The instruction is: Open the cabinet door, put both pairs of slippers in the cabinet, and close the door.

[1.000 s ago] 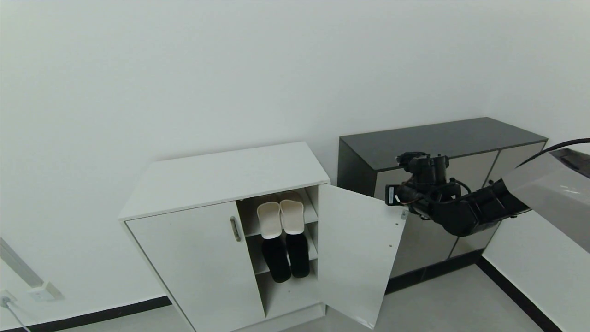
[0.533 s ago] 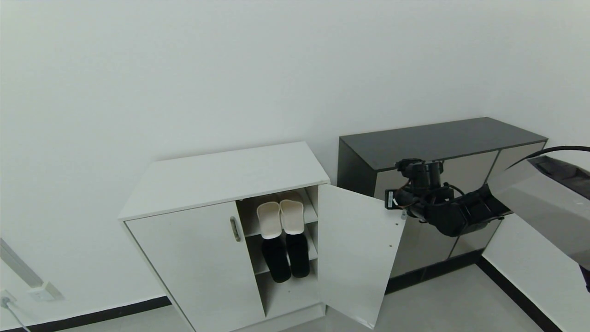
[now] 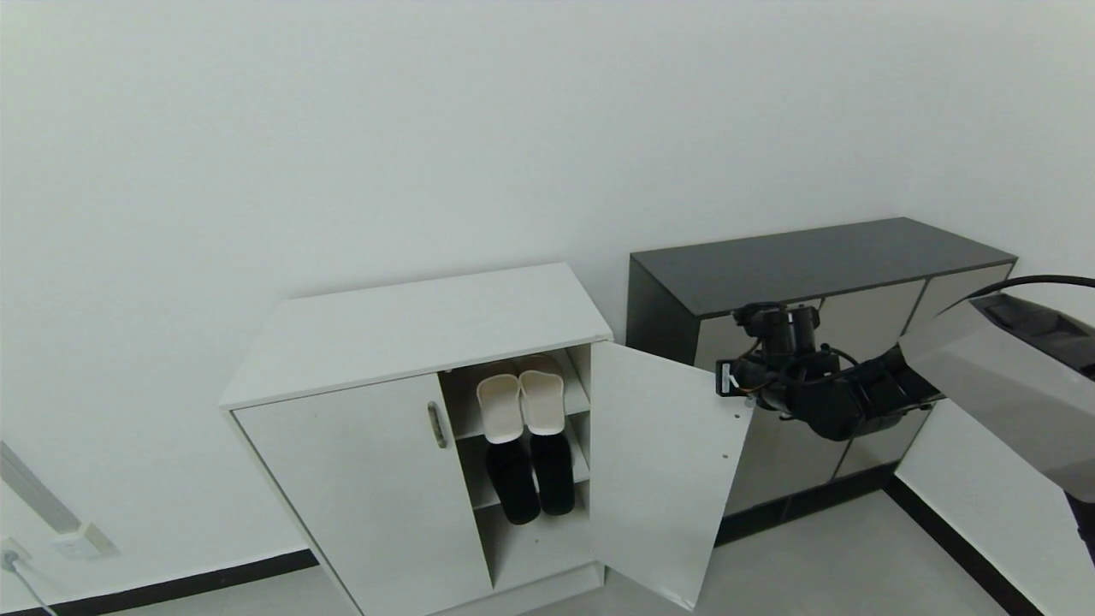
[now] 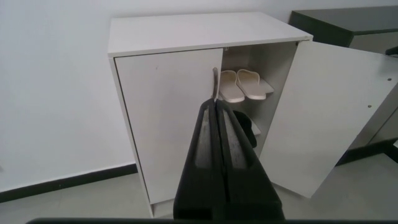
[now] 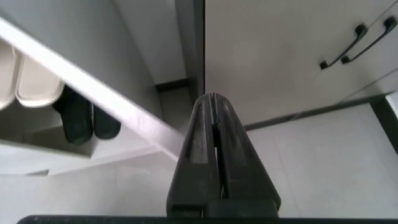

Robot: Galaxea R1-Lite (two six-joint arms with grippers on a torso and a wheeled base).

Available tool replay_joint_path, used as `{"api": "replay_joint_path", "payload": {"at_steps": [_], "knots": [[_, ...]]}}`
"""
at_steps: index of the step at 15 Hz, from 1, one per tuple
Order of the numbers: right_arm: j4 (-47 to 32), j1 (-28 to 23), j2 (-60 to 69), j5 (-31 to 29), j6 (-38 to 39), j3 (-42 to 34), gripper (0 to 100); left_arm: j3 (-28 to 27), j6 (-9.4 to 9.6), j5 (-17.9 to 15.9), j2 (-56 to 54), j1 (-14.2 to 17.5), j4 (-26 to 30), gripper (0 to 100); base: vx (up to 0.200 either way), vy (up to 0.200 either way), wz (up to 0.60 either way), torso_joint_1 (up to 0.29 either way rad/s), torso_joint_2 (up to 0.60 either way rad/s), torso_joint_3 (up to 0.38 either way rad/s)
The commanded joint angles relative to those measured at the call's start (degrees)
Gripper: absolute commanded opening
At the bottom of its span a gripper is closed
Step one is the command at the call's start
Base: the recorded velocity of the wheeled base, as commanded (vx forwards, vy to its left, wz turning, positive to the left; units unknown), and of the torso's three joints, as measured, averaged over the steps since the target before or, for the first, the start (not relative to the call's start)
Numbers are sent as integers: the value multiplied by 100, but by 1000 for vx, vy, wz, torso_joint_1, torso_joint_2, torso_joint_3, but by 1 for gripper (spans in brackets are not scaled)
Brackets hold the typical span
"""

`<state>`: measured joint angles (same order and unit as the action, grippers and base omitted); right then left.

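The white cabinet (image 3: 411, 329) stands against the wall with its right door (image 3: 663, 462) swung open and its left door (image 3: 368, 488) closed. A white pair of slippers (image 3: 520, 402) lies on the upper shelf, a black pair (image 3: 530, 475) on the shelf below. My right gripper (image 3: 734, 381) is shut and empty, right at the open door's outer top corner. In the right wrist view its fingers (image 5: 213, 124) hang over the door's edge (image 5: 106, 93). My left gripper (image 4: 216, 106) is shut, held off in front of the cabinet, partly hiding the black slippers (image 4: 247, 123).
A dark grey cabinet (image 3: 813, 257) with pale doors stands to the right of the white one, just behind my right arm. Its handles (image 5: 351, 40) show in the right wrist view. A wall socket (image 3: 81, 541) sits low on the left. Grey floor (image 3: 838, 565) lies open in front.
My right gripper has sunk slightly and drawn in at the door's outer top corner. The door and both pairs of slippers have not moved.
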<state>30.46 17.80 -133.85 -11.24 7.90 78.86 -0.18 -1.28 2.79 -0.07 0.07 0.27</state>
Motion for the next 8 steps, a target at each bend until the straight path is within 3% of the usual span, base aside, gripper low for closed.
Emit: {"api": "replay_joint_path", "payload": {"at_steps": [1, 8], "knots": [[-5, -4, 43, -1, 1, -29, 0, 1, -4, 2, 7, 1, 0, 0, 0, 0, 0, 0, 0, 0], [109, 497, 791, -1, 10, -1224, 0, 1, -4, 2, 7, 1, 0, 0, 0, 0, 0, 0, 0, 0]]}}
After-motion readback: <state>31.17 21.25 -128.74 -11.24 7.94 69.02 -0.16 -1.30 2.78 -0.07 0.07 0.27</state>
